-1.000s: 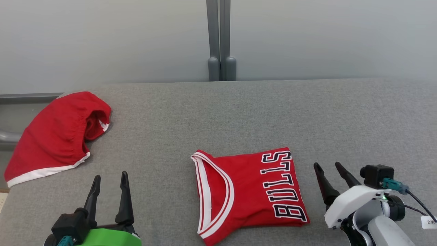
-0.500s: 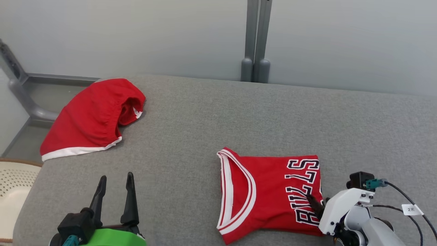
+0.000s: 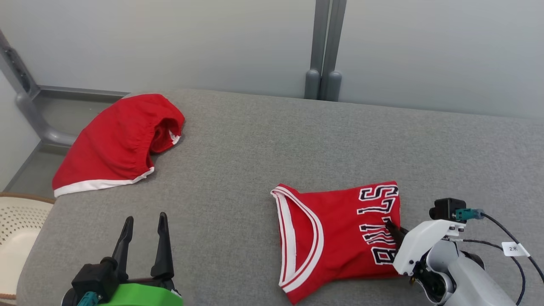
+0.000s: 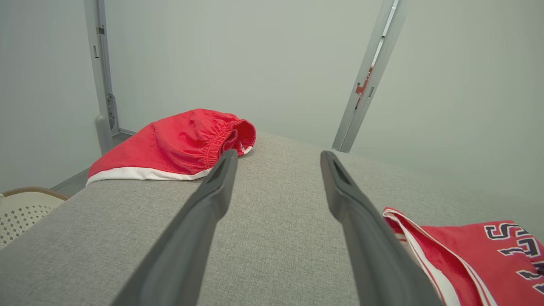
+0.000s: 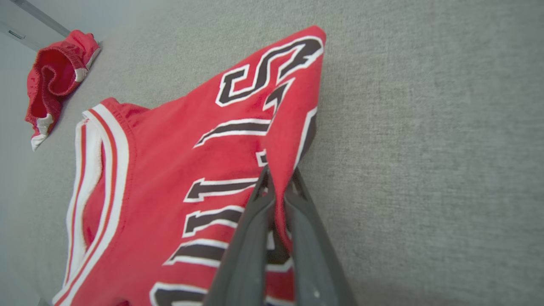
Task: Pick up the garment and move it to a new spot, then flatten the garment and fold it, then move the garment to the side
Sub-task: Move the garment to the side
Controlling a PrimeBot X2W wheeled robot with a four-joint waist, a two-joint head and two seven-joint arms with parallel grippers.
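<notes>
The garment (image 3: 335, 238) is a folded red jersey with white trim and black "BULLS" lettering, lying on the grey table at the front right; it also shows in the right wrist view (image 5: 178, 178) and at the left wrist view's lower right (image 4: 476, 255). My right gripper (image 3: 393, 229) is shut on the garment's right edge, pinching a raised fold of cloth between its fingers (image 5: 278, 178). My left gripper (image 3: 144, 221) stands open above bare table at the front left, its fingers (image 4: 216, 187) wide apart with nothing between them.
Red shorts (image 3: 114, 144) with a white hem lie at the table's far left corner. The grey padded table (image 3: 272, 140) ends at a pale wall with a grey post (image 3: 325, 46). A cream perforated basket (image 3: 17, 229) stands off the left edge.
The camera has swung left. My right gripper went from open beside the garment to shut on its right edge, lifting a fold. The left gripper has stayed open.
</notes>
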